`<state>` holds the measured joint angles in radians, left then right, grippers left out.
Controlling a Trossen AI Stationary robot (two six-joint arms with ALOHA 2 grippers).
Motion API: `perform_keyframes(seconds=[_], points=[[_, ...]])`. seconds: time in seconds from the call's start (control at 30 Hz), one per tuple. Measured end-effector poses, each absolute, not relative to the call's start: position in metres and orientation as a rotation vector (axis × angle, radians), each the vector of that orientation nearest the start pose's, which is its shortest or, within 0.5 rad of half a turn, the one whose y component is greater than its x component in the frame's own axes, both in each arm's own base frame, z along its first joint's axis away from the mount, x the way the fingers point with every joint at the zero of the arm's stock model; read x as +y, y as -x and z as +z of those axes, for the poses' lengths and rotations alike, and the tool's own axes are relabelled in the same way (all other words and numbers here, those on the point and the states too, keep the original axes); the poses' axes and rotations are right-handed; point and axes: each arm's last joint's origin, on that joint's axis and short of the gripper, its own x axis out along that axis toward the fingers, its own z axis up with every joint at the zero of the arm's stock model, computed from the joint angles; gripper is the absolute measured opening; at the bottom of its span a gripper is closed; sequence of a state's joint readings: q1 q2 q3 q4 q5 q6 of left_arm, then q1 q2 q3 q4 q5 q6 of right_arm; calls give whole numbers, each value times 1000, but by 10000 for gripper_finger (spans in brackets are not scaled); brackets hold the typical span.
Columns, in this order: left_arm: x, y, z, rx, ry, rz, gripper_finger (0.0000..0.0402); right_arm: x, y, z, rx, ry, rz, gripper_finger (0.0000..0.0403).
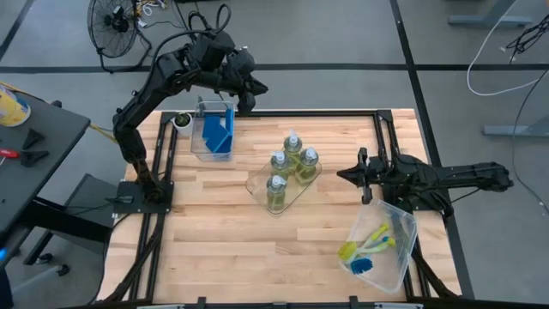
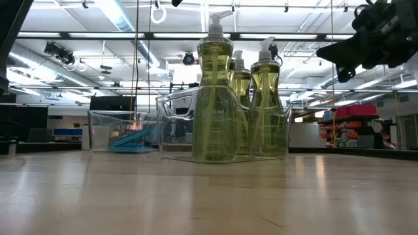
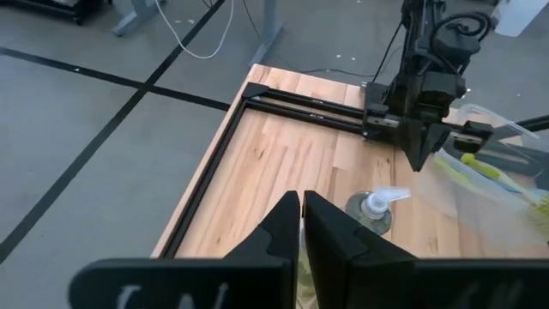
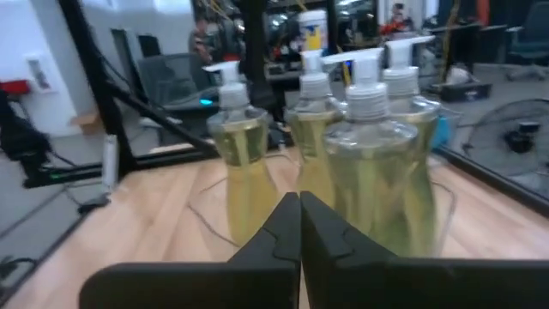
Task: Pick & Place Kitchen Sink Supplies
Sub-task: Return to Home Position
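While the left arm arches high from its base at the table's left edge, the left gripper (image 3: 298,204) hangs over the far edge just beside the clear bin (image 1: 199,148) of blue sponges (image 1: 219,133), fingers pressed together on nothing. The right arm lies stretched out low from the right side, the right gripper (image 1: 345,175) likewise closed and empty, pointing at the four bottles (image 1: 290,163) on the flat tray (image 1: 257,183) mid-table. The two brushes (image 1: 371,246) lie in a second bin (image 1: 405,256) near the right front corner
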<state>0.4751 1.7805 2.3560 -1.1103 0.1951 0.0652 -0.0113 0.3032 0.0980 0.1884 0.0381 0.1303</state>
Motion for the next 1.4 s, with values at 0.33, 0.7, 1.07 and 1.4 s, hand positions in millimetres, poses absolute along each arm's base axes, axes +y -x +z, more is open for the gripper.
perform_keyframes(seconds=[0.33, 0.7, 1.07, 1.4], points=[[147, -298, 499, 488, 104, 258, 21, -1, -115, 183, 10, -105, 1, 0], [147, -298, 500, 477, 100, 258, 21, -1, -115, 182, 24, -94, 64, 0], [147, -298, 500, 477, 100, 258, 21, -1, -110, 195, -116, -149, 40, 0], [147, -299, 500, 475, 99, 258, 21, -2, -100, 192, -101, -142, 20, 0]])
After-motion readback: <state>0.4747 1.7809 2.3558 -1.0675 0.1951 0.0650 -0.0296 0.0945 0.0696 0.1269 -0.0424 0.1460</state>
